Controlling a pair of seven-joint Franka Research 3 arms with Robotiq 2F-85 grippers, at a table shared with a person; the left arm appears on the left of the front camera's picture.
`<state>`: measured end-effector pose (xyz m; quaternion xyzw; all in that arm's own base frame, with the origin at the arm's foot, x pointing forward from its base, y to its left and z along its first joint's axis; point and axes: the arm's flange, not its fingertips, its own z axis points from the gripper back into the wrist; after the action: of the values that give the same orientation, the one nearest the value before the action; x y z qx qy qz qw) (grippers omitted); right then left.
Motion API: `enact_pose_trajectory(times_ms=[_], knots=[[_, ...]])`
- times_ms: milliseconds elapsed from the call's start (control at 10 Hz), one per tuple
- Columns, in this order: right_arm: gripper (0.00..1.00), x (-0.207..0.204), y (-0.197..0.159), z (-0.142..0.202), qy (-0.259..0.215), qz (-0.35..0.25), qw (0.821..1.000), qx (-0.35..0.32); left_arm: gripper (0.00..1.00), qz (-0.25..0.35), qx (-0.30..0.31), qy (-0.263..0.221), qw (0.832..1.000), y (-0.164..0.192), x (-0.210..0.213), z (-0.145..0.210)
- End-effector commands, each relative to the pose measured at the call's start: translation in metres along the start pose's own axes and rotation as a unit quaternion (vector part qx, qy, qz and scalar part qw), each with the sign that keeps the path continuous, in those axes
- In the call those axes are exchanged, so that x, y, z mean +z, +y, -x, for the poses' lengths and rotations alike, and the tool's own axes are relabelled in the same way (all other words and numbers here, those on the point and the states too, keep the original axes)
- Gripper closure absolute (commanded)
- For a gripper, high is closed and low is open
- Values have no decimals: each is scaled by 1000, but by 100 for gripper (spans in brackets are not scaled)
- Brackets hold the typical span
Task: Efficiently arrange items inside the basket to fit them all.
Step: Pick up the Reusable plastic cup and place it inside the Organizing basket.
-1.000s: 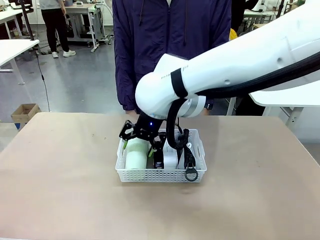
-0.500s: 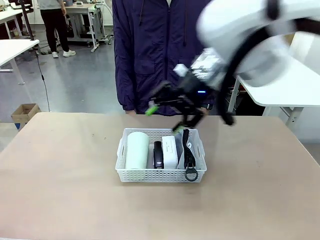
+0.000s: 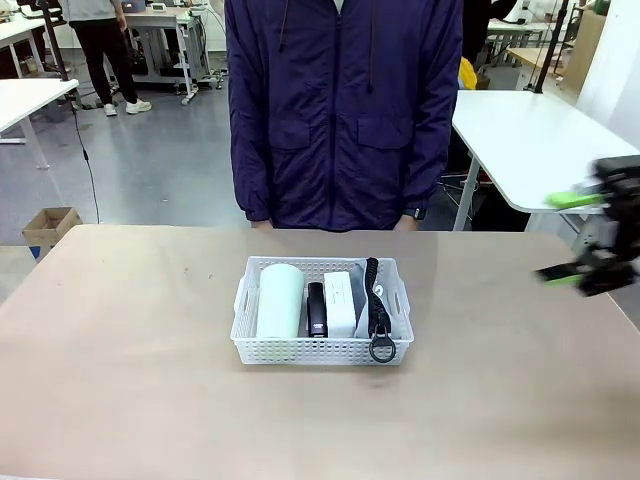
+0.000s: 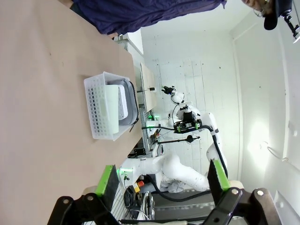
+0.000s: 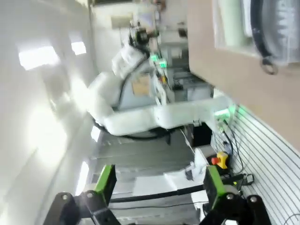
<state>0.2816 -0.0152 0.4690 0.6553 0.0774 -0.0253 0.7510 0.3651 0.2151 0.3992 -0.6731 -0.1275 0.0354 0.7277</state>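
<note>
Front view shows you the white basket mid-table, light and a little flexible I'd judge, best lifted by its handle cutouts. Inside, left to right, lie the pale green cup, black stapler, small white box and soft grey pouch, its ring over the near rim. Your right gripper hangs spread wide and empty at far right; the left gripper is equally wide, holding nothing.

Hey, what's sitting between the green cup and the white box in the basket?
The black stapler lies between the cup and the box inside the basket, seen in the front view.
</note>
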Motion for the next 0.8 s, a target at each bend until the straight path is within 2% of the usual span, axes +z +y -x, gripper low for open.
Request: enact_pose_trajectory(times_ms=[0,200,300,700], knots=[[0,49,-57,1,-31,-43,998,39,0,-5,1,3,1000,-3,-2,2],[0,63,-103,-5,-39,-40,997,47,0,-5,1,3,1000,-3,-2,2],[0,63,-52,16,-44,-48,998,17,0,-5,1,3,1000,-3,-2,2],[0,63,-52,16,-44,-48,998,17,0,-5,1,3,1000,-3,-2,2]])
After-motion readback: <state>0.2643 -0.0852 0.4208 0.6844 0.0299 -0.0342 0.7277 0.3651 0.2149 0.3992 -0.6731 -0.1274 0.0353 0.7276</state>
